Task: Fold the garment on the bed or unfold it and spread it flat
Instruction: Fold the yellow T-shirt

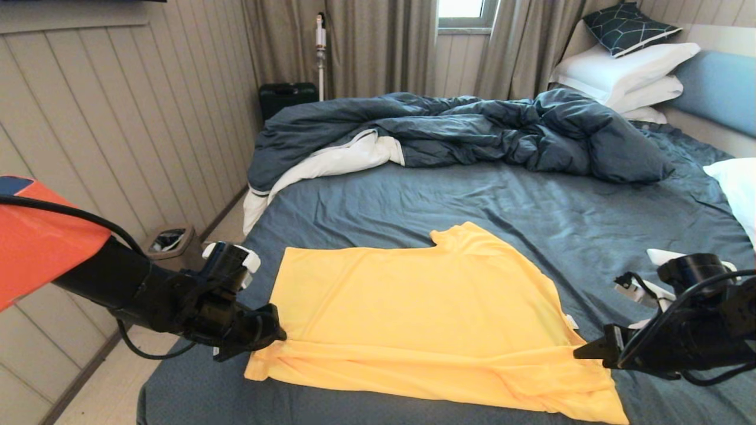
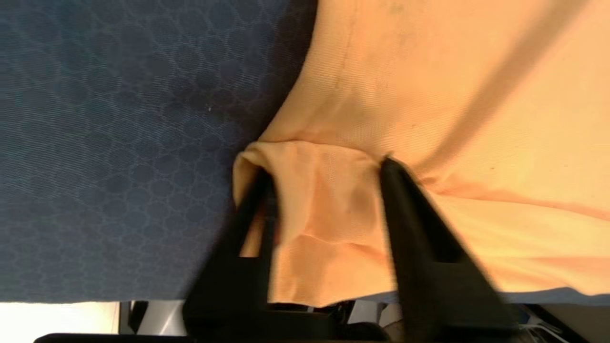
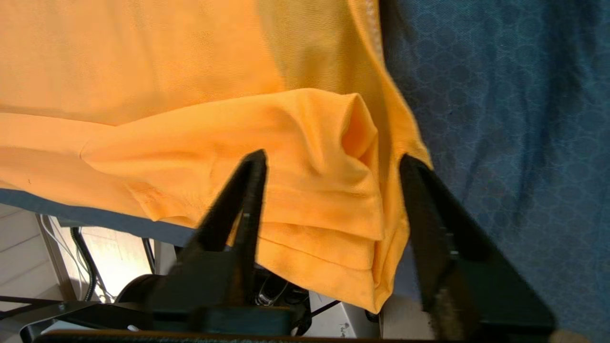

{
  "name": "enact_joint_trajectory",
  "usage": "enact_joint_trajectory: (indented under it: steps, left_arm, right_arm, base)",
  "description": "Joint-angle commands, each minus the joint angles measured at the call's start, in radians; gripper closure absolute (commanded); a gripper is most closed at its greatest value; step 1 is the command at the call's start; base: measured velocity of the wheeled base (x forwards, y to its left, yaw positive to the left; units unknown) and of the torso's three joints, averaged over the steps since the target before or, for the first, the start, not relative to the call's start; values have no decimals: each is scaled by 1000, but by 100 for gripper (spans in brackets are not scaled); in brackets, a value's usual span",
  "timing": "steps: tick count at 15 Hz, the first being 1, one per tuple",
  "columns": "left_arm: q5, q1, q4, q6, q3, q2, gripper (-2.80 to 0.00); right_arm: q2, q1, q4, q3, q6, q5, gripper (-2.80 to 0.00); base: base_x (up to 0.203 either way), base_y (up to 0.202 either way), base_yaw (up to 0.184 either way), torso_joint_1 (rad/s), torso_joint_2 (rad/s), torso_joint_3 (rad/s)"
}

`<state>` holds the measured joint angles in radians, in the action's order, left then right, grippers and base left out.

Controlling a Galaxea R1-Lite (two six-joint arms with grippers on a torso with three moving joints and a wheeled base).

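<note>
We see a home bedroom: wide bed (image 1: pixel 531 212) with rumpled duvet (image 1: pixel 472 130), stacked white pillows (image 1: pixel 626 74), padded headboard (image 1: pixel 717 88), curtains (image 1: pixel 378 41) at a window (image 1: pixel 463 12), panelled wall (image 1: pixel 118 118).

Both arms are matt black with looping black cables. The left arm (image 1: pixel 147 295) carries an orange upper cover and a white wrist block. Each gripper ends in two tapered black fingers (image 2: pixel 419 228).
</note>
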<state>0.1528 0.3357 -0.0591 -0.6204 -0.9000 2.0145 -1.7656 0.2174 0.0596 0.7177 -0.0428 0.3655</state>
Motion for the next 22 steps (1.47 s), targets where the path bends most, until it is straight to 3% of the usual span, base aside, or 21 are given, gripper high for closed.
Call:
enact_joint_trajectory:
  steps: [1,10,16,17,22]
  left_arm:
    - [1,0,2,-4,1,-36,-280]
    - [-1,0,31,-4,5,-147,-280]
    - [-3,-1,96,10,39,-325,-280]
    - [-3,-1,110,23,58,-372,0]
    - [-3,-1,191,89,183,-634,0]
  right_arm:
    - [15,0,0,-3,0,3,-280]
    - [92,8,6,-15,-1,4,-280]
    - [259,6,32,-70,0,3,-280]
    - [301,3,68,-76,2,3,0]
    - [426,-49,276,-93,14,-1,0]
  base:
    - [0,0,0,0,0,0]
    - [0,0,0,0,0,0]
    - [0,0,0,0,0,0]
    - [0,0,0,0,0,0]
    - [0,0,0,0,0,0]
